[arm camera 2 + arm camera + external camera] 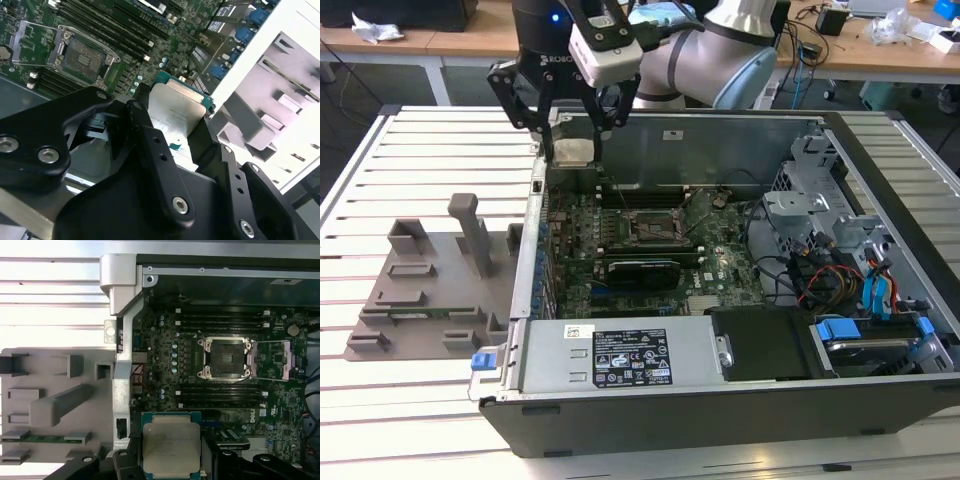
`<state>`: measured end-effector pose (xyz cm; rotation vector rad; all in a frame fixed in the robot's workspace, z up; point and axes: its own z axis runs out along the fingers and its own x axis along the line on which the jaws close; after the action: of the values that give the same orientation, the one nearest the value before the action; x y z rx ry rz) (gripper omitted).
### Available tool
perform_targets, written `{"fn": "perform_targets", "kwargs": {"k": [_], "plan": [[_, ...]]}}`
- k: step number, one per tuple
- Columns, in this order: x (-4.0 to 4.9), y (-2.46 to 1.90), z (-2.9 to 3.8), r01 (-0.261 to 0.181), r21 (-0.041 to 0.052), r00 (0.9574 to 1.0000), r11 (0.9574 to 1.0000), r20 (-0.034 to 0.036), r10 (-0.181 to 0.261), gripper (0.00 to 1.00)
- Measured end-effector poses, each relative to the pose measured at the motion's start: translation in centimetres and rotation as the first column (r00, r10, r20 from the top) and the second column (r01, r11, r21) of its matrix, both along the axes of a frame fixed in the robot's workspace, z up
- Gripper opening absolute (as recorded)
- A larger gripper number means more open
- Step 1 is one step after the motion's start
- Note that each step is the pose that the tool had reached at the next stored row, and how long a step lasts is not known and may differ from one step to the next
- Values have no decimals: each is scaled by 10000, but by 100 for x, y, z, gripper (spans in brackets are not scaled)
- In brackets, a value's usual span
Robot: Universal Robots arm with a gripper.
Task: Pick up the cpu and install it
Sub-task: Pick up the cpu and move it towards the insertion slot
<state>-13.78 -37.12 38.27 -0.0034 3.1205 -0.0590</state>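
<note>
The cpu (573, 151), a small flat square chip with a silvery-white lid, hangs in my gripper (573, 156) above the far corner of the open computer case (720, 412), at the exterior view's left. Both wrist views show the black fingers (125, 462) shut on opposite edges of the cpu (171, 446) (175, 112). On the green motherboard, the dark square socket (655, 228) (227, 357) (85, 59) lies bare, its metal frame swung open beside it. The cpu is well above the board and off to one side of the socket.
A grey plastic fixture (430, 290) (55, 402) with slots and posts lies on the slatted table beside the case. Inside the case are memory slots, cables, blue-tabbed drive bays (865, 300) and a labelled power supply (620, 355). The case walls stand up around the board.
</note>
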Motion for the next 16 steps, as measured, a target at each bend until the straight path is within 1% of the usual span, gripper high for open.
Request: {"fn": "perform_targets", "kwargs": {"k": [3, 5, 13, 16], "plan": [[73, 6, -2, 1, 0, 10000, 10000, -1, -1, 55], [104, 10, -4, 2, 0, 10000, 10000, 0, -2, 55], [324, 35, -12, 0, -3, 10000, 10000, 0, 0, 55], [380, 42, -14, 1, -4, 10000, 10000, -1, -1, 55]]}}
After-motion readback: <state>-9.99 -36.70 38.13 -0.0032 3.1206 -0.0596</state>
